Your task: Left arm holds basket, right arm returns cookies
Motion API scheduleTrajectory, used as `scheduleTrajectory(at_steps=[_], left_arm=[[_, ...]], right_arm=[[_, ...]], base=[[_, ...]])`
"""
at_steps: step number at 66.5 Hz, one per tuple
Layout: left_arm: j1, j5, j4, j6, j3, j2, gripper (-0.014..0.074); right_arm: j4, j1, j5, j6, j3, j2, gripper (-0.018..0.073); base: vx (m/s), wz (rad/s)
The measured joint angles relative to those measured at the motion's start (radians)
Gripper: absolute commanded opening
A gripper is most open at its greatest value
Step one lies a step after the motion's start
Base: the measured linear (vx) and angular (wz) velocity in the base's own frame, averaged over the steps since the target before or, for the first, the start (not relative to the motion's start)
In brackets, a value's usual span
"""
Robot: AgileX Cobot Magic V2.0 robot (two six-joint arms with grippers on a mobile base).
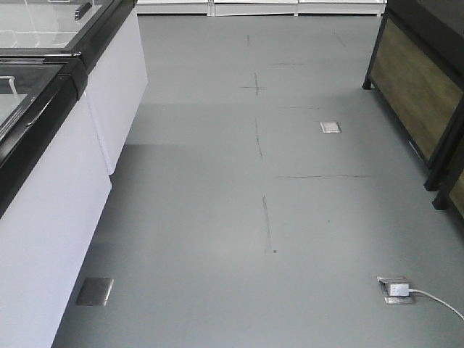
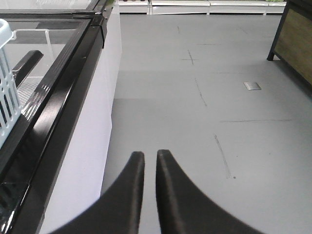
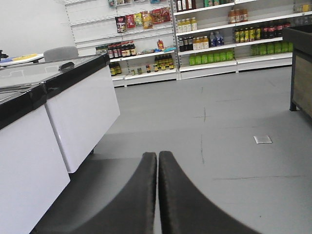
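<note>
The basket (image 2: 9, 83) appears only at the left edge of the left wrist view, resting on the glass-topped freezer (image 2: 58, 87); its long axis cannot be determined. The left claw (image 2: 150, 158) is narrow, with a slim gap, holding nothing. The right claw (image 3: 157, 157) is pressed closed and empty, above the grey floor (image 3: 234, 146). Stocked shelves (image 3: 209, 34) stand beyond.

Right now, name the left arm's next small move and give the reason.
Probably swing the left gripper left toward the basket: its fingers are nearly shut on nothing over bare floor, while the basket's slotted side shows only at the left edge, on the freezer.
</note>
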Motion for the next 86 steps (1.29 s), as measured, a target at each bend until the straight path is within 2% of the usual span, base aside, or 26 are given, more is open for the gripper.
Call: scheduleTrajectory(at_steps=[13,17,34,41,52,60,67,73,86], left_arm=[[0.0,0.0,0.0,0.0,0.0,0.0,0.031],[0.0,0.0,0.0,0.0,0.0,0.0,0.034],[0.0,0.001,-0.017,0.0,0.0,0.0,0.034],[0.0,0.018,-0.095,0.0,0.0,0.0,0.0333],[0.0,0.091,-0.304,-0.013,0.0,0.0,0.0299],[0.0,0.097,-0.456,-0.089,-0.006,0.012,0.0272],[0.0,0.096,-0.545,-0.165,-0.037,0.059,0.0271],[0.0,0.096,-0.577,-0.21,-0.085,0.121,0.0271],[0.0,0.057,-0.581,-0.293,-0.216,0.256,0.0271]], right_arm=[[0.0,0.0,0.0,0.0,0.0,0.0,-0.0008],[0.0,0.0,0.0,0.0,0.0,0.0,-0.0008],[0.0,0.0,0.0,0.0,0.0,0.0,-0.0008],[0.0,0.0,0.0,0.0,0.0,0.0,-0.0008],[0.0,0.0,0.0,0.0,0.0,0.0,-0.0008],[0.0,0.0,0.0,0.0,0.0,0.0,-0.0008],[0.0,0.0,0.0,0.0,0.0,0.0,-0.0008],[0.0,0.0,0.0,0.0,0.0,0.0,-0.0008],[0.0,0.0,0.0,0.0,0.0,0.0,-0.0008]], base=[[0.0,0.0],[0.0,0.0],[0.0,0.0],[0.0,0.0],[0.0,0.0],[0.0,0.0],[0.0,0.0],[0.0,0.0],[0.0,0.0]])
